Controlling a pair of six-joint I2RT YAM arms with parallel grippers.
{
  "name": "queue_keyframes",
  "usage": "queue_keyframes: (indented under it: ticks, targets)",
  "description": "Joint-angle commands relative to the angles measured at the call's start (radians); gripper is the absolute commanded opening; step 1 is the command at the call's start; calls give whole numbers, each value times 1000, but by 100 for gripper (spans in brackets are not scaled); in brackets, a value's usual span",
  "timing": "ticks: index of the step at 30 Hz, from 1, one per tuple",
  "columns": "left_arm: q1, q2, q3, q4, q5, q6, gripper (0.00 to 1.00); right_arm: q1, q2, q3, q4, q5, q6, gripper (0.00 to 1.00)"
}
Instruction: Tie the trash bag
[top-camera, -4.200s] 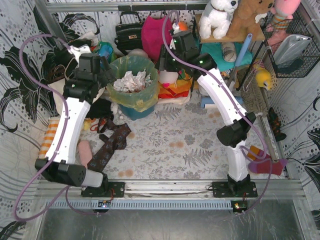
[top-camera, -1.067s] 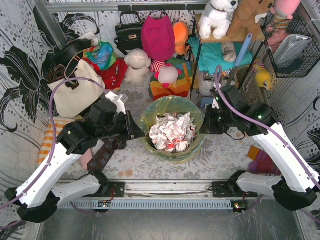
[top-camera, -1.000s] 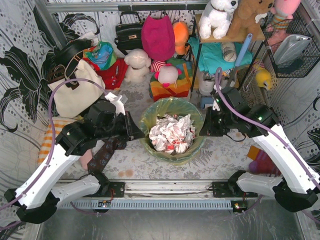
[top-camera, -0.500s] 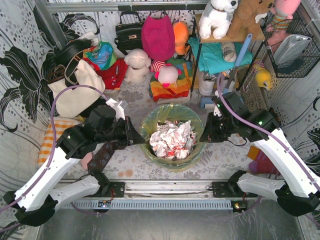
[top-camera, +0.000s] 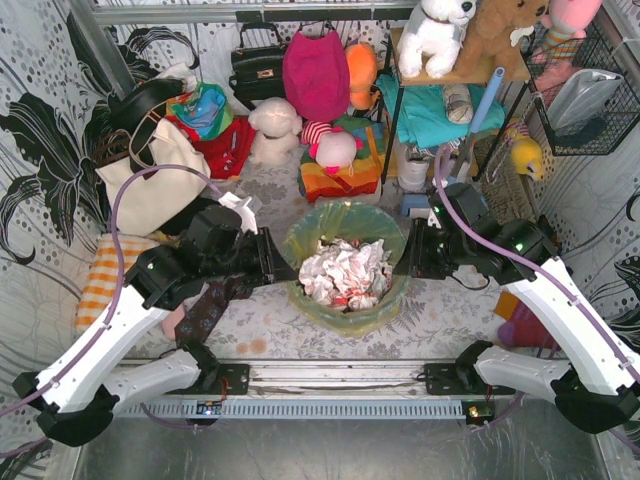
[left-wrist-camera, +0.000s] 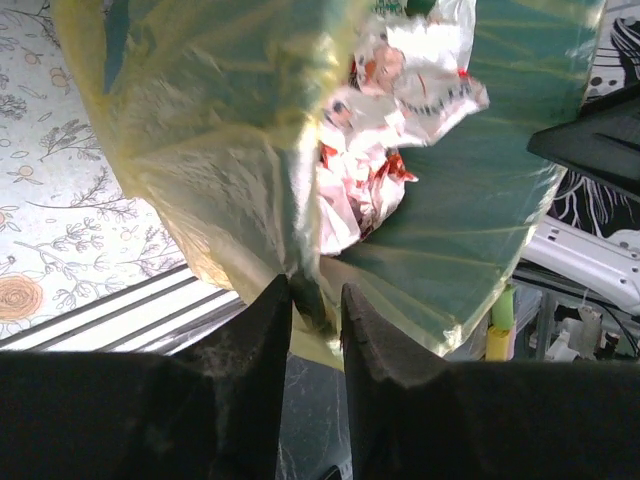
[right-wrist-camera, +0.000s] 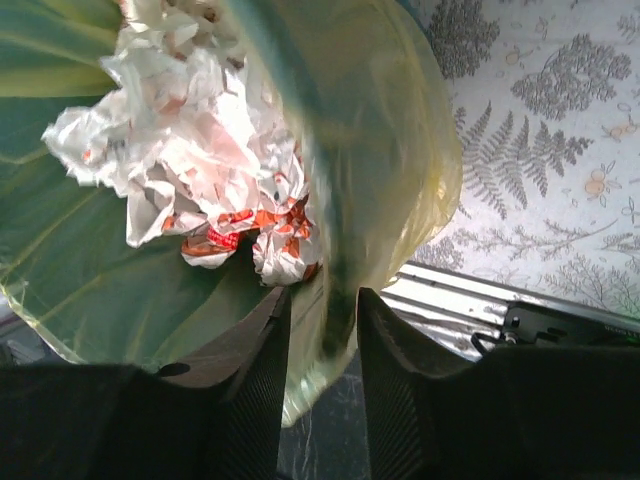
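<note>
Trash bag (top-camera: 352, 212), standing on the floral table (top-camera: 450, 310) between both arms, is straddled at opposite rim edges by left gripper (left-wrist-camera: 315, 297) and right gripper (right-wrist-camera: 322, 302), both opening around film, presumably so flaps can be drawn together for knotting.

Trash bag (top-camera: 346, 318) thin glossy plastic; paper (top-camera: 345, 274) crumpled.

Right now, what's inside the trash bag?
Crumpled white paper with red-orange print fills the open mouth of the trash bag. Whatever lies beneath that top layer is covered, so I cannot tell.
</note>
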Motion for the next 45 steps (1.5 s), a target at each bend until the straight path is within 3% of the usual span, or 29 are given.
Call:
queue_keyframes:
  ticks: [1,7,17,24,30,34,38,45]
  targets:
    - [-6,24,18,63,-24,34,37,7,7,17,85,62,7,34]
    - [-6,60,45,74,-66,64,44,7,31,21,144,93,-2,37]
    - [-6,48,173,31,-234,73,63,7,47,172,95,159,-48,55]
    - [-6,-8,184,0,-356,46,66,7,35,259,24,228,-59,59]
    - [-6,-28,142,40,-331,41,67,7,-2,289,-161,403,-8,59]
    - [-6,-11,127,70,-288,56,66,7,-103,171,-153,424,21,60]
    - [-6,30,128,71,-276,81,66,7,-166,-11,-75,351,56,60]
    - [-6,101,102,37,-274,130,67,7,-286,-356,262,189,139,59]
